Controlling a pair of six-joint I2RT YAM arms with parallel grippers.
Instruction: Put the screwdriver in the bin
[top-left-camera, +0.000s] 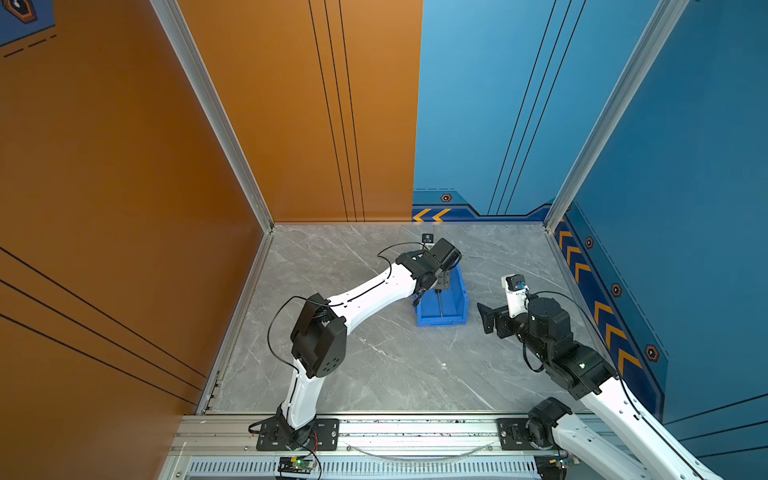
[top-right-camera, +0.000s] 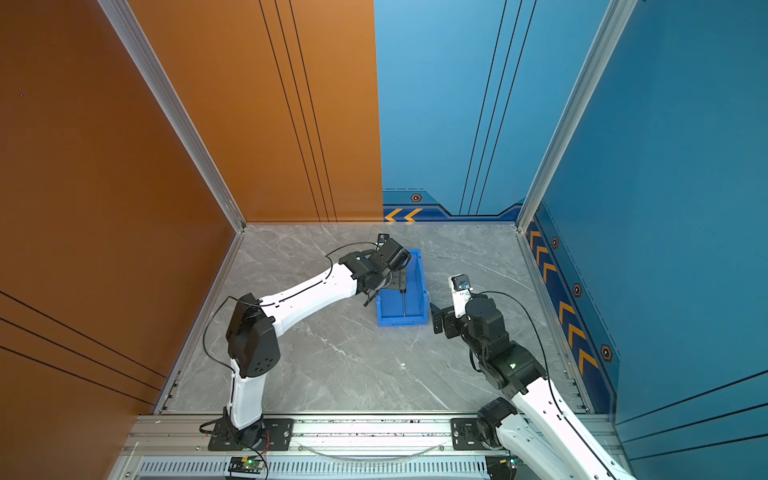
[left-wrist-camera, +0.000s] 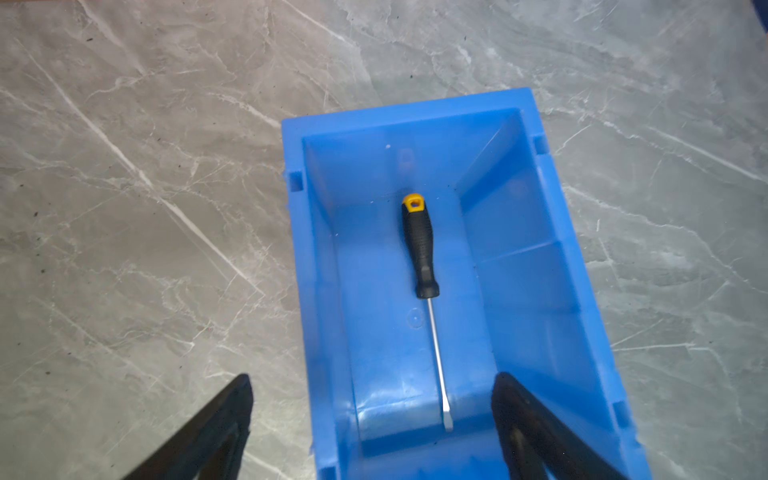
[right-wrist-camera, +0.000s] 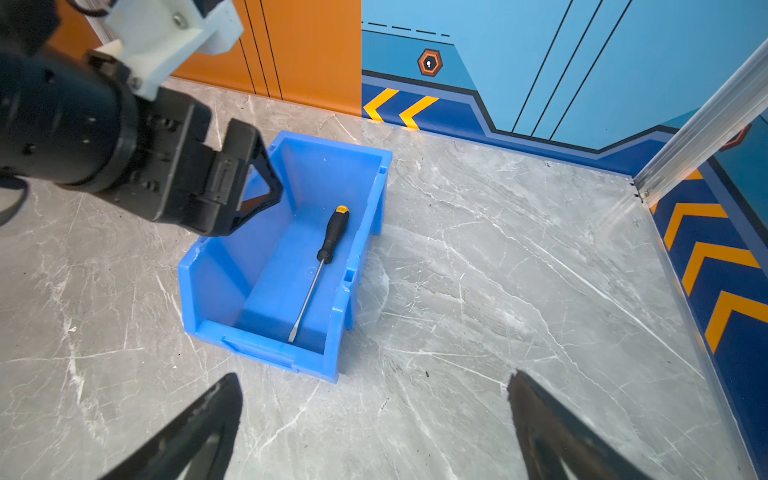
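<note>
My left pincer (left-wrist-camera: 374, 378) hangs just above the front end of the blue bin (left-wrist-camera: 536, 291), its jaws spread wide with nothing between them. The screwdriver (left-wrist-camera: 420, 249) lies flat and lengthwise on the bin's floor, touching neither side wall, with its yellow cap toward the tall back wall and its blade tip at the lowered front lip. My right pincer (right-wrist-camera: 374, 376) is also wide open and empty, held over the grey marbled table (right-wrist-camera: 498, 249) near the bin but clear of it.
</note>
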